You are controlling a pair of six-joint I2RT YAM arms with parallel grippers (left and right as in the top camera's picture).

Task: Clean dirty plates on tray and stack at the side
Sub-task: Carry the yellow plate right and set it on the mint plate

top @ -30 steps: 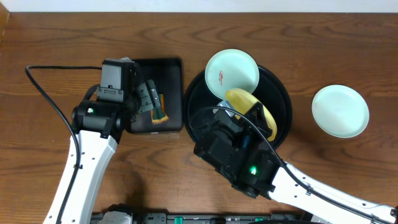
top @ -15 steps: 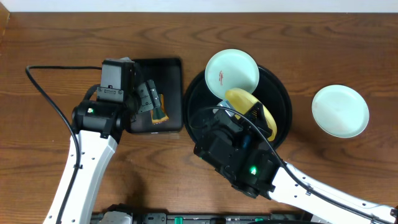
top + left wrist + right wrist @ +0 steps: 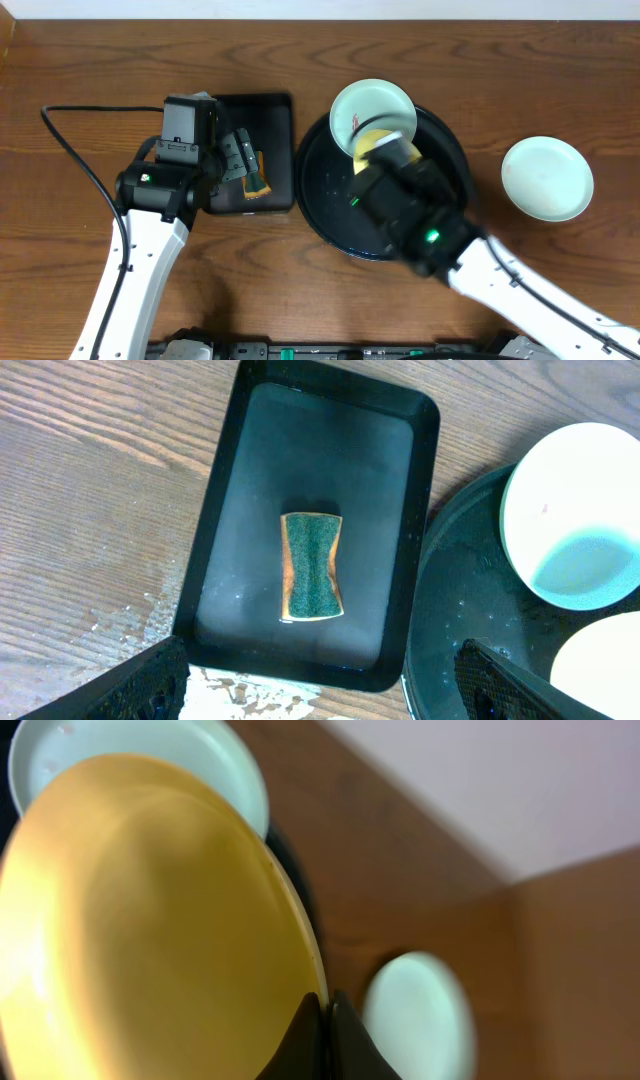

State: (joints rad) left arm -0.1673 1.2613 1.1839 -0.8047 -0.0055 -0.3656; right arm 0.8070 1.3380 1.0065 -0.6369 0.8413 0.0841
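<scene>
The right claw (image 3: 325,1020) is pinched tight on the rim of the yellow plate (image 3: 150,910), its two dark fingertips nearly meeting across the edge. From overhead the plate (image 3: 372,142) sits over the upper part of the round black tray (image 3: 330,190), mostly hidden under the right arm (whether it touches the tray I cannot tell). Just beyond it a mint plate (image 3: 372,108) rests on the tray's upper-left rim, with a small reddish mark on its face. A second mint plate (image 3: 546,178) lies on the desk (image 3: 100,60) to the right, well apart from the tray.

The left claw (image 3: 330,685) hangs wide open and holds nothing, above the rectangular tray (image 3: 230,510). A green and orange sponge (image 3: 311,565) lies flat in the middle of that tray.
</scene>
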